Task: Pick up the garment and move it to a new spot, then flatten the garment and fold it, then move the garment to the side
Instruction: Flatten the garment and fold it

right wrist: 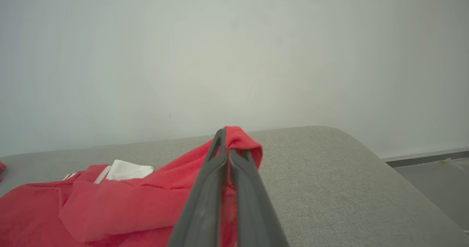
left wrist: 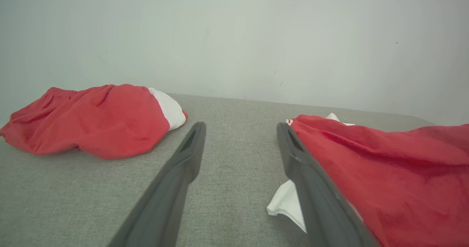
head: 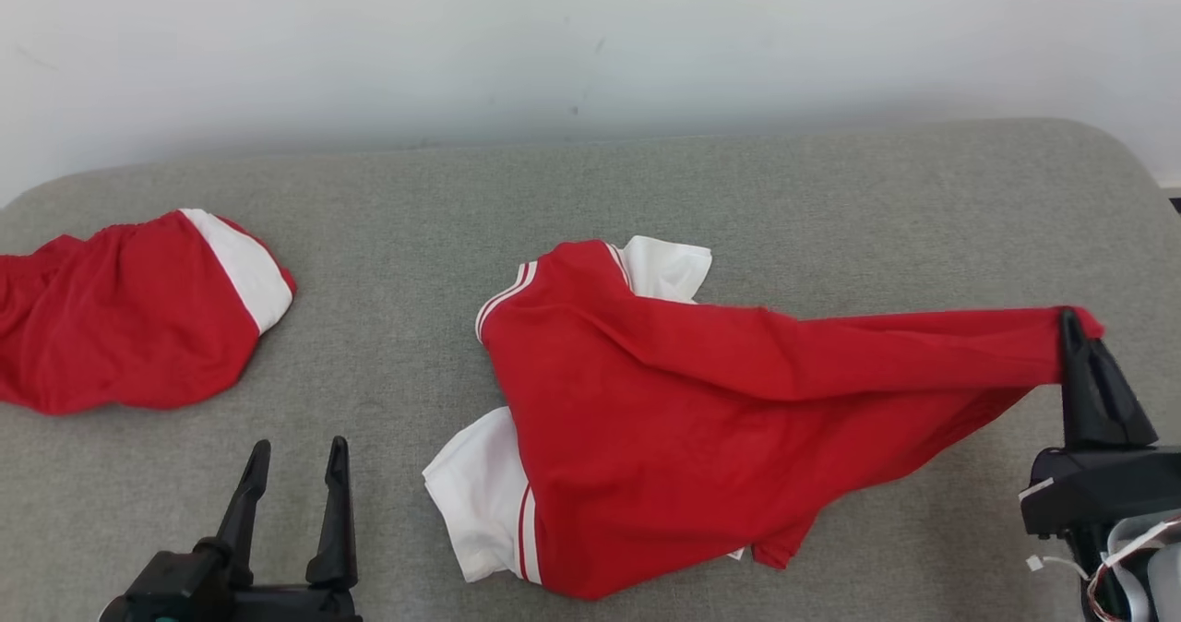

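A red garment (head: 683, 419) with white sleeves and striped trim lies crumpled on the grey cushioned surface (head: 590, 188), one corner pulled out to the right. My right gripper (head: 1073, 327) is shut on that stretched corner, lifting it slightly. In the right wrist view the red cloth (right wrist: 110, 203) is pinched between the closed fingers (right wrist: 205, 195) and wraps over their tips. My left gripper (head: 297, 460) stands open at the lower left, nothing between its fingers. In the left wrist view the garment (left wrist: 384, 173) lies just right of the right finger (left wrist: 315, 195).
A second red garment (head: 129, 317) with a white band lies bunched at the far left, also seen as a red heap (left wrist: 99, 118) in the left wrist view. A pale wall (head: 590, 41) backs the surface. The cushion's rounded right edge (right wrist: 384, 166) drops to the floor.
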